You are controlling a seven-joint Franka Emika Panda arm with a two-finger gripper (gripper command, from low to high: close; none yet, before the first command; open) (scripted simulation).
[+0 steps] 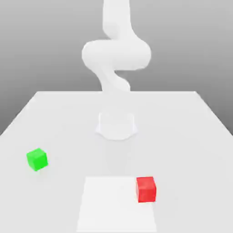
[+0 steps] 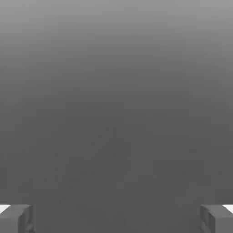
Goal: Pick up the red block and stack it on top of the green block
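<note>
Exterior view: red block (image 1: 146, 189), green block (image 1: 37, 159) well apart on table (image 1: 182, 136).

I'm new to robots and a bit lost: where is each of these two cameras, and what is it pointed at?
Exterior view: off the arm, above the table, looking down along it at the green block, the red block and the white arm at the far end.
Hand view: on the hand, looking past two open fingers at plain grey.
Shared: I can match nothing between them; neither block shows between the fingers.
</note>
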